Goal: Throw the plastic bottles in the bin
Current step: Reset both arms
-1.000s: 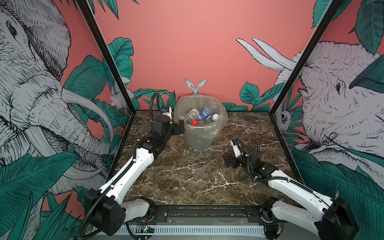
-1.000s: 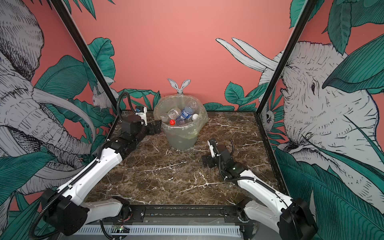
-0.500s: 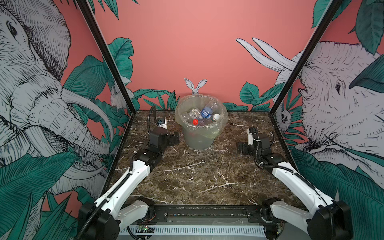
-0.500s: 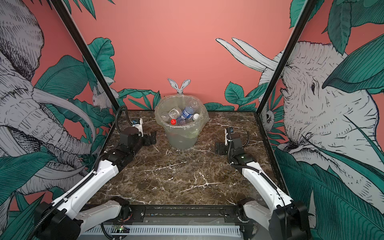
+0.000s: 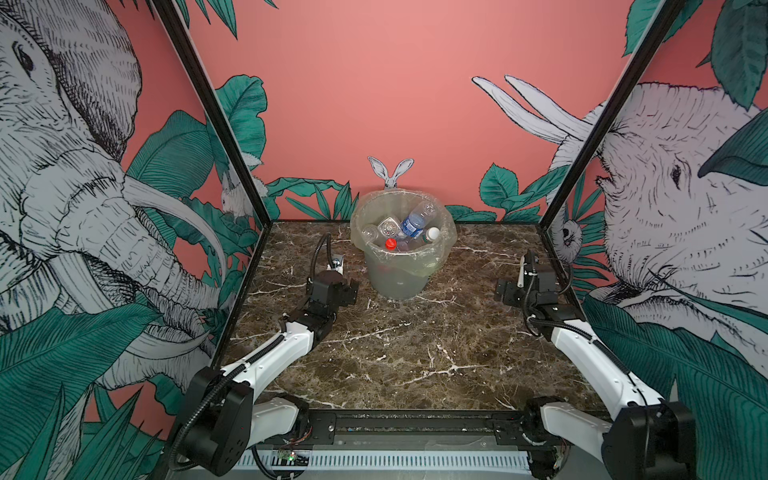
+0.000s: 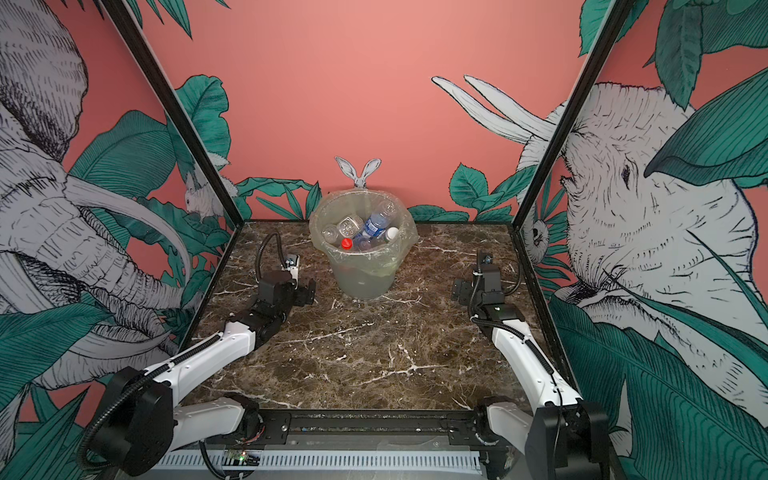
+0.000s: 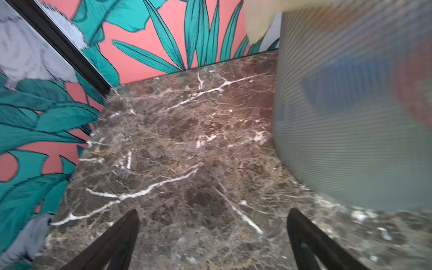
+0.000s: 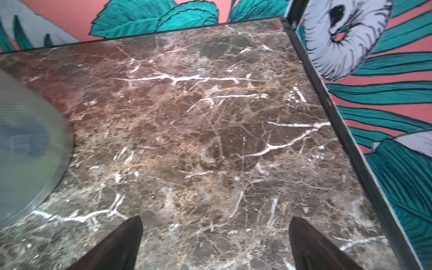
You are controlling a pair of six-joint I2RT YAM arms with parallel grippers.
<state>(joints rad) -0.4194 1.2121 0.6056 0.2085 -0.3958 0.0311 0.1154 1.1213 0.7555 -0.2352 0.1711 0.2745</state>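
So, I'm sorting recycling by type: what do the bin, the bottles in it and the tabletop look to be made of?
Bin: translucent grey-green plastic, matte; colours of its contents show through the wall. Its liner bag looks like thin clear film, crinkled over the rim.
Bottles: clear glossy plastic, with blue label and coloured caps.
Tabletop: brown marble look with white veins; real stone or a printed surface, I cannot tell.

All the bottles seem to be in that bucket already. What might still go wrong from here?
1. The left gripper hangs open close beside the bin; a careless swing might nudge or tip it, spilling the plastic bottles.
2. The bottles are heaped near the rim, so a knock could shake one out.
3. The right gripper, also open, sits close to the right wall and might scrape it while pulling back.
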